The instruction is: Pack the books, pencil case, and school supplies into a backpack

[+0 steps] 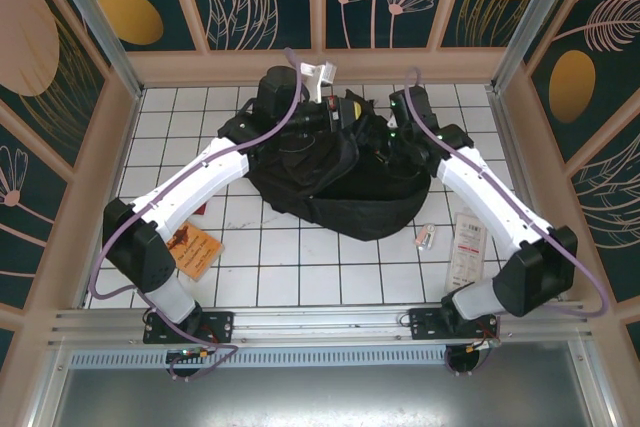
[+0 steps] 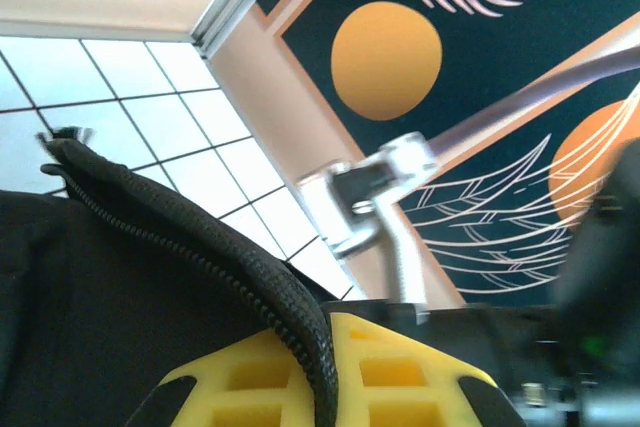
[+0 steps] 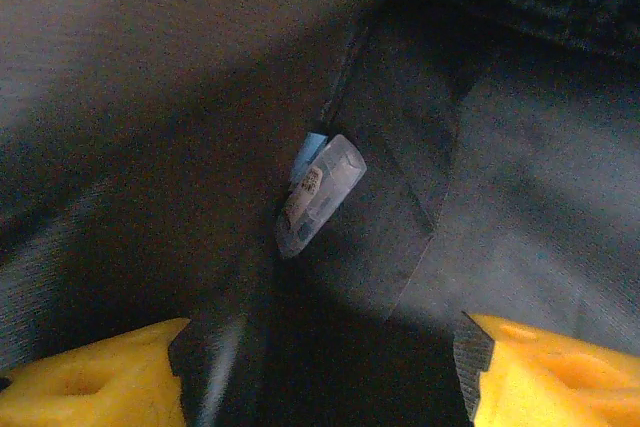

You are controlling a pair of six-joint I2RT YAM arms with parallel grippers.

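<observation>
The black backpack (image 1: pixel 335 177) lies in the middle of the tiled table, its mouth held up at the back. My left gripper (image 1: pixel 312 107) is at the back left rim, and its yellow fingers (image 2: pixel 400 367) are shut on the zip edge (image 2: pixel 200 247). My right gripper (image 1: pixel 380 139) reaches down into the bag; it stands open (image 3: pixel 330 367) over the dark lining. A small clear plastic piece with a blue end (image 3: pixel 320 192) lies inside there. The orange booklet (image 1: pixel 195 249) lies on the table under my left arm.
A small pink-white piece (image 1: pixel 424 237) and a long pink-white card (image 1: pixel 467 245) lie right of the backpack near my right arm. A tiny red item (image 1: pixel 203 209) sits by the booklet. A metal bracket sits on my left gripper. Walls close the table on three sides.
</observation>
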